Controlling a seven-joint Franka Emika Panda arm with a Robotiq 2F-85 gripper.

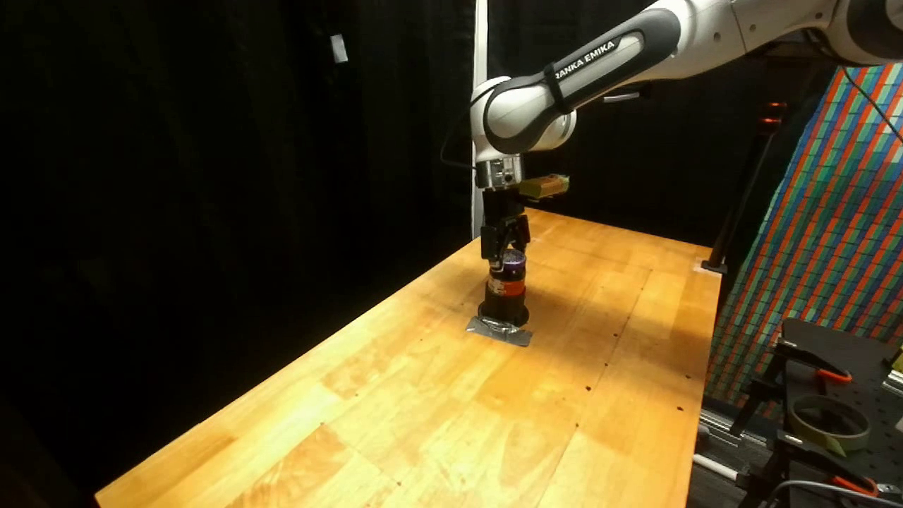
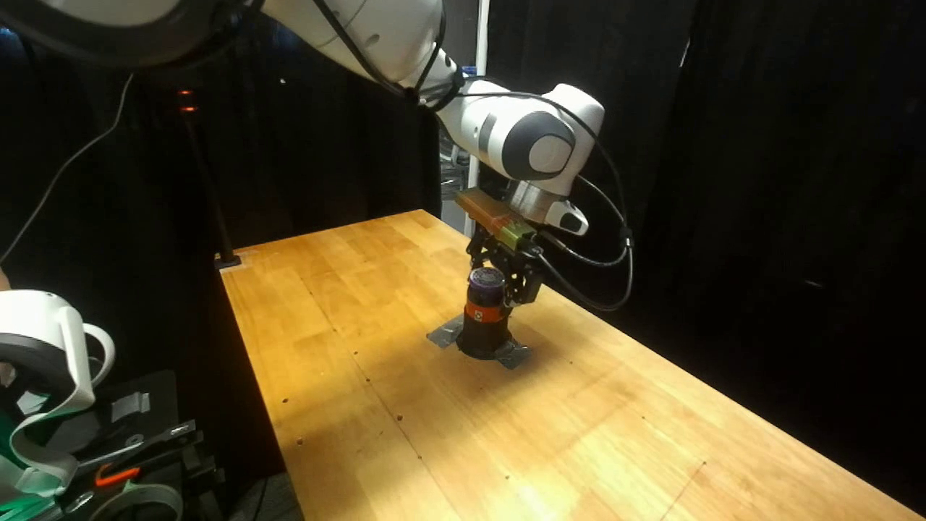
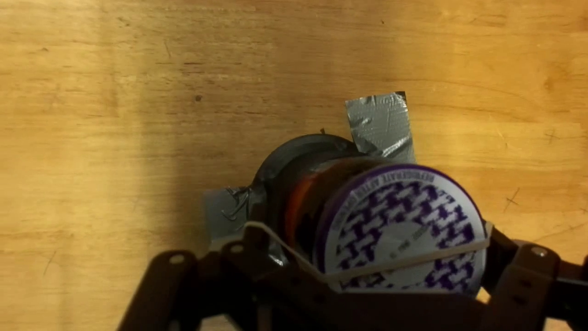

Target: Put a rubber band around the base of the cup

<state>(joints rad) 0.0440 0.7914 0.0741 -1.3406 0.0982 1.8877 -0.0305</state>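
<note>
The cup [image 1: 506, 305] is a dark upright cylinder with a reddish-orange band and a purple-and-white lid. It stands on the wooden table in both exterior views [image 2: 485, 312], and its lid [image 3: 399, 216] shows large in the wrist view. My gripper [image 1: 505, 252] is low over the cup, also in an exterior view [image 2: 498, 284]. In the wrist view the gripper [image 3: 374, 236] is open, its fingers spread on either side of the cup. A pale rubber band [image 3: 409, 261] is stretched between the fingers. One strand crosses over the lid and bends at its left edge. The rest of the band is hidden.
Grey tape strips [image 3: 381, 124] hold the cup's black base ring [image 3: 294, 149] to the table [image 1: 437, 423]. A thin post [image 2: 210, 188] stands at a table corner. A dark side stand [image 1: 822, 367] with a tape roll [image 1: 829, 423] is beside the table.
</note>
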